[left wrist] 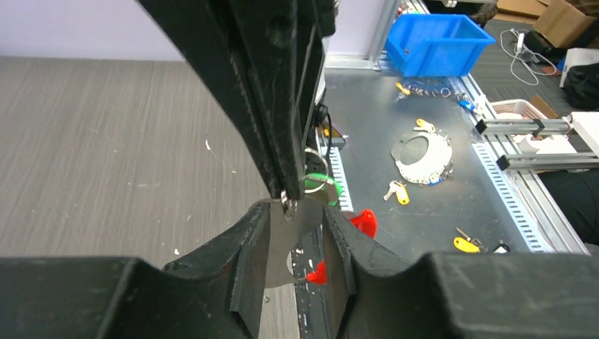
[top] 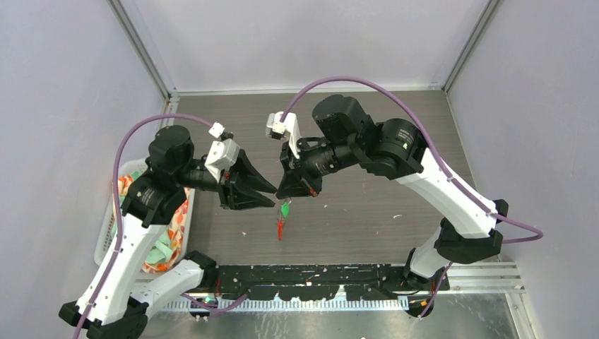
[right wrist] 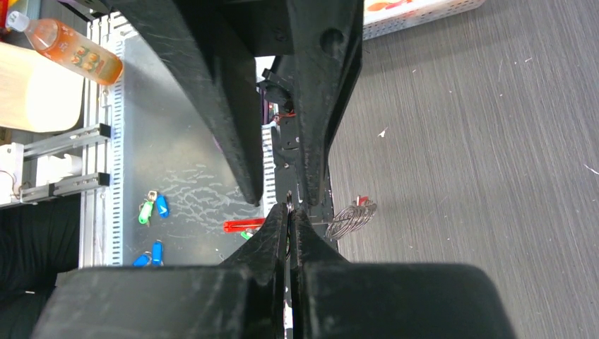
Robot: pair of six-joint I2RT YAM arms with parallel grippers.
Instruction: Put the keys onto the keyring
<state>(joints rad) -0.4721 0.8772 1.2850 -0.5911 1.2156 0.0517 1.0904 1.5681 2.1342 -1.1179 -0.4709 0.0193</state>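
1. The basket [top: 107,233] sits at the left edge of the desk [top: 367,141]. There is one basket, and it is full of coloured things.
2. There are two arms and two claws, and they meet in the air over the desk, near its middle.
3. The left claw [left wrist: 295,219] has its fingers partly apart. One silver key [left wrist: 286,236] stands flat between them. I cannot tell if the fingers press on the key or only stand around it.
4. The right claw [right wrist: 289,212] has its fingers tight together on something thin. It looks like a bit of the keyring [right wrist: 351,219], a grey wire loop that shows just beside the tips. There is one keyring.
5. One green key [top: 285,208] hangs right under the right claw, off the desk. One red key [top: 280,228] hangs just below it.
6. That makes three keys that I can count: one green, one red and one silver.
7. How far along, I think: the green key hangs with the loop and the red key, so it is likely on already. The silver key meets the tip of the right claw, so it seems to be the one being put on now. I cannot see if it has slid onto the wire.
8. What is left, I think: get the silver key all the way on, then let go.
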